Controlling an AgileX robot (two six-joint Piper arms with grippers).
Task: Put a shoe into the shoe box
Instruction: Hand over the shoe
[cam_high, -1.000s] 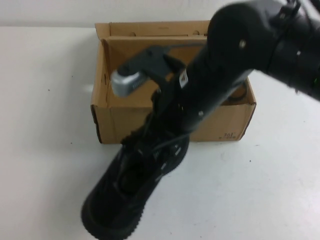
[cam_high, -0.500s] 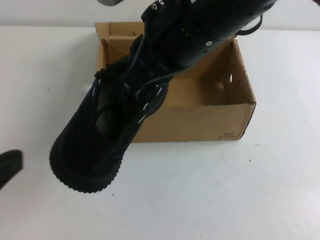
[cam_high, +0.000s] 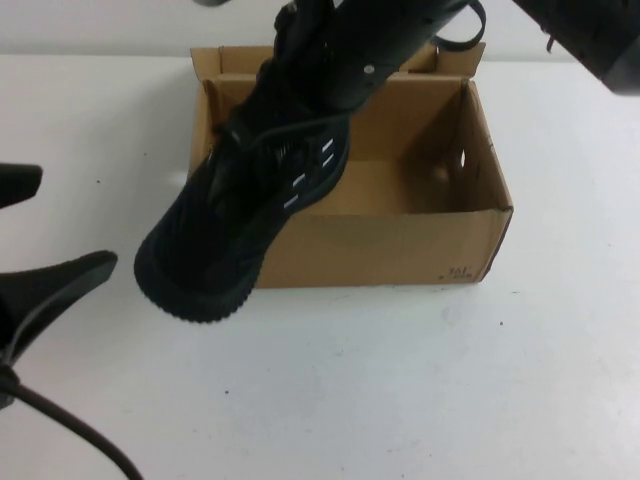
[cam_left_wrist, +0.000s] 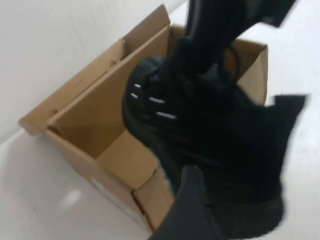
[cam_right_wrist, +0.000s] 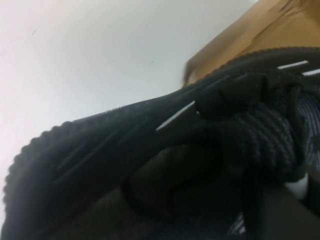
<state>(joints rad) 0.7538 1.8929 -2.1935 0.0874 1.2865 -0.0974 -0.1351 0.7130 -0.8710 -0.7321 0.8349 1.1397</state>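
Note:
The black sneaker (cam_high: 230, 220) hangs in the air, heel tilted down toward me, over the front left corner of the open brown shoe box (cam_high: 400, 250). My right gripper (cam_high: 305, 45) grips it at the tongue, with the fingers hidden by the shoe. White dashes show on the shoe's side. My left gripper (cam_high: 75, 220) is open and empty at the left edge of the table, apart from the shoe. The left wrist view shows the shoe (cam_left_wrist: 210, 125) in front of the box (cam_left_wrist: 95, 125). The right wrist view shows the shoe's laces and sole (cam_right_wrist: 125, 150) and a box corner (cam_right_wrist: 260, 30).
The box stands on a white table (cam_high: 420, 380) with its flaps open at the back. Its inside is bare cardboard. A black cable of the left arm (cam_high: 70, 430) runs across the table's front left.
The right arm has lifted the shoe off the table and carried it back and up toward the box. The left gripper has come into view from the left.

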